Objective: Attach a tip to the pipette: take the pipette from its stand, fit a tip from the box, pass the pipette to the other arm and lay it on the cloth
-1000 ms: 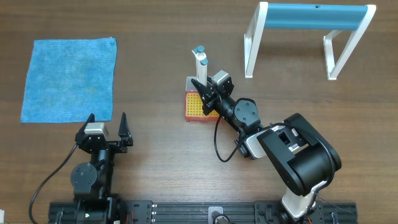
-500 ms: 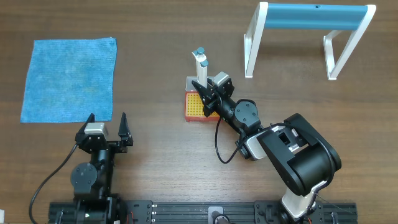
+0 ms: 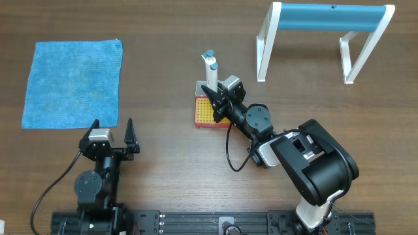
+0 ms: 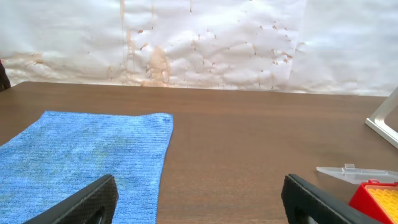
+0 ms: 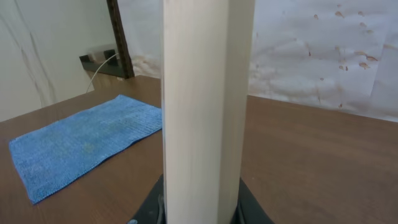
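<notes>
Wooden tabletop, mid-table: right gripper clamps the pipette upright, lower end seemingly over the orange tip box; left gripper sits near-left, fingers wide, beside the cloth.

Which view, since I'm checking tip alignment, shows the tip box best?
Top view: it looks down on the tip box, the right gripper partly hiding it. Left wrist view catches one corner; right wrist view faces the pipette.
</notes>
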